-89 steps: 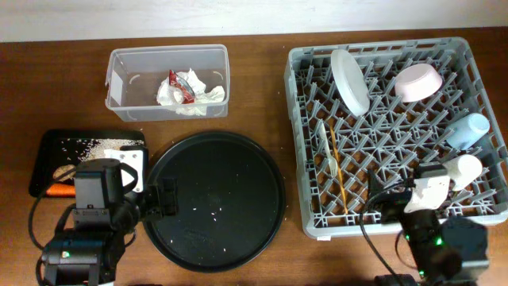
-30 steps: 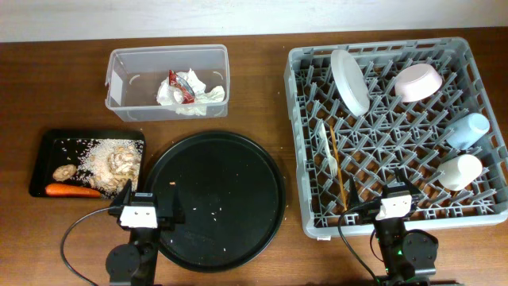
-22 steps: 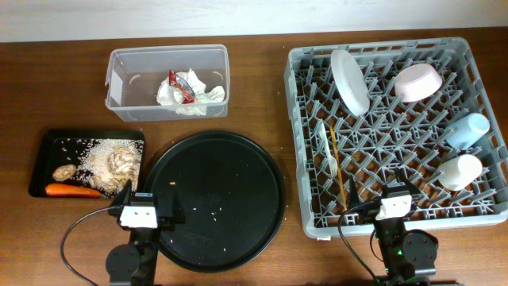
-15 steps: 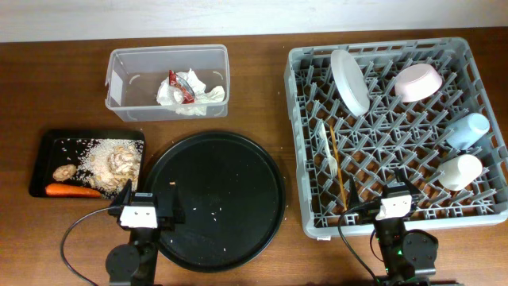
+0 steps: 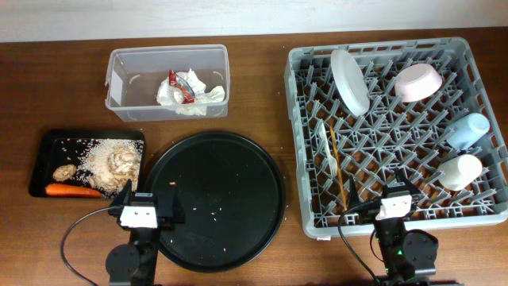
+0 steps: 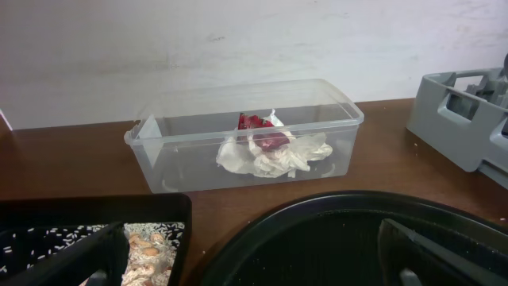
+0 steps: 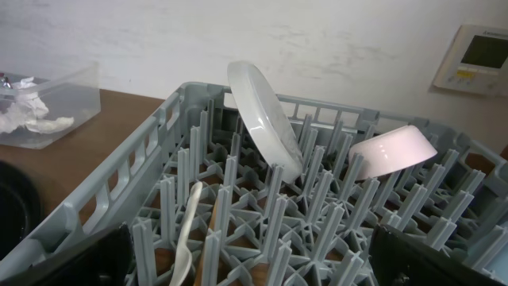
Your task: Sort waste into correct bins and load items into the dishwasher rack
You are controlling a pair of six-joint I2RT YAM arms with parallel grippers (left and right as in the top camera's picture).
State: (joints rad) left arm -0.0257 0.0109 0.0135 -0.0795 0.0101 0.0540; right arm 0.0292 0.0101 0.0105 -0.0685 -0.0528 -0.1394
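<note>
The clear tub (image 5: 119,83) holds the white napkin (image 5: 198,97) and red-and-white wrapper (image 5: 181,86); both also show in the left wrist view (image 6: 274,151). The shallow black tray (image 5: 48,143) holds grain scraps (image 5: 107,157), a carrot (image 5: 71,191) and a brown lump (image 5: 63,171). The grey rack (image 5: 298,119) holds the plate (image 5: 350,81), bowl (image 5: 417,82), blue cup (image 5: 467,129), white cup (image 5: 460,171), fork (image 5: 325,147) and chopsticks (image 5: 337,167). My left gripper (image 5: 148,199) (image 6: 254,266) is open and empty at the table's front. My right gripper (image 5: 389,195) (image 7: 254,266) is open and empty at the rack's front edge.
A large round black tray (image 5: 214,199) with a few pale crumbs lies between the shallow tray and the rack, its left rim under my left gripper. A pale wall runs behind the table.
Since three seconds ago both arms have come down, uncovering the shallow black tray and the white cup. Over the last second nothing has moved.
</note>
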